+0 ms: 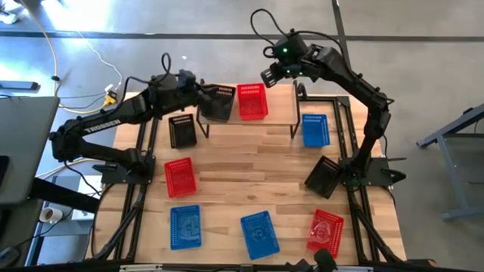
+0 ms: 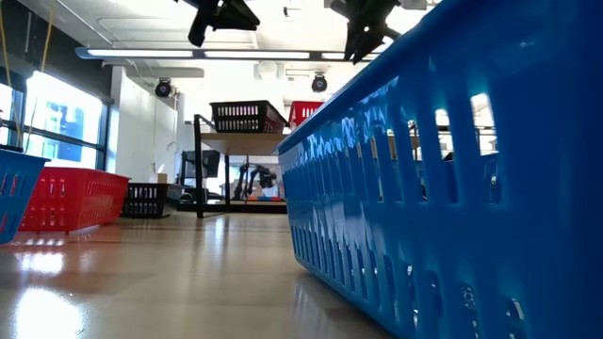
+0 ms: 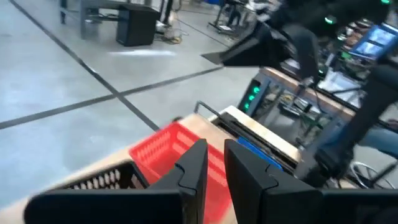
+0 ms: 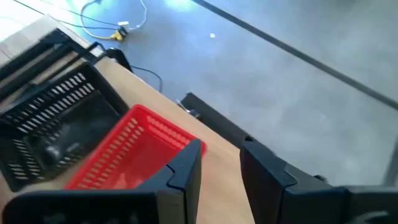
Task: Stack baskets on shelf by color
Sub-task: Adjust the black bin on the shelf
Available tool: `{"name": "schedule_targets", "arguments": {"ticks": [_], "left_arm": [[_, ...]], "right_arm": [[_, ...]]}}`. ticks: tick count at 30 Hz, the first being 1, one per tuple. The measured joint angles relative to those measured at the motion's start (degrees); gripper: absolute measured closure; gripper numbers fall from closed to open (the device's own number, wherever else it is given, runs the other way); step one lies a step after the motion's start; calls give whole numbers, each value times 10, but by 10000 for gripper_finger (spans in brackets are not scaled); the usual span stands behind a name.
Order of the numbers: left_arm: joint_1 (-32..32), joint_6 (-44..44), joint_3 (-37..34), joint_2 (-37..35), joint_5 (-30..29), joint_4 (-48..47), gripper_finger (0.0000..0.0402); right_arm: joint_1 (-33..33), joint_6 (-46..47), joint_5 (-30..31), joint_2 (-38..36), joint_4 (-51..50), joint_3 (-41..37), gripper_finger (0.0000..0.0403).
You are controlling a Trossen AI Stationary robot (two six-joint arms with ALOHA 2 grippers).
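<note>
The shelf [image 1: 248, 122] stands at the table's far edge. A black basket [image 1: 217, 103] and a red basket [image 1: 252, 101] sit on its plank side by side; the low view shows them too, the black basket [image 2: 247, 117] and the red basket [image 2: 303, 111]. My left gripper [image 1: 200, 88] hovers above the black basket's far left side. In its wrist view, my left gripper [image 3: 215, 163] is open by a narrow gap with nothing between the fingers. My right gripper [image 1: 272, 75] hangs open over the shelf's far right part, above the red basket [image 4: 134, 152]. It is empty, as my right gripper [image 4: 221, 163] shows.
On the table lie a black basket [image 1: 181, 131], a red basket [image 1: 180, 177], two blue baskets [image 1: 185, 226] [image 1: 259, 233], a red basket [image 1: 325, 230], a tilted black basket [image 1: 324, 176] and a blue basket [image 1: 314, 130]. Bare wood shows in the table's middle [image 1: 249, 170].
</note>
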Motion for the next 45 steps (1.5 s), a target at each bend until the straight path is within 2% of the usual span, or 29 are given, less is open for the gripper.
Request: {"name": "schedule_targets", "arguments": {"ticks": [6, 15, 24, 30, 36, 45], "left_arm": [[5, 0, 33, 45, 0, -28, 355], [0, -21, 33, 129, -6, -34, 355], [-21, -32, 33, 173, -4, -33, 355], [-34, -44, 33, 176, -6, -39, 355], [-46, -43, 33, 167, -16, -114, 355], [-46, 1, 32, 113, -15, -169, 355]], "right_arm": [[-19, -9, 4, 0, -39, 21, 305], [-38, -26, -7, 0, -54, 21, 305], [-40, -41, -10, 0, -58, 21, 305], [-40, -51, -11, 0, -58, 21, 305], [-40, -75, -19, 0, -60, 21, 305], [-40, -90, -26, 0, -60, 21, 305]]}}
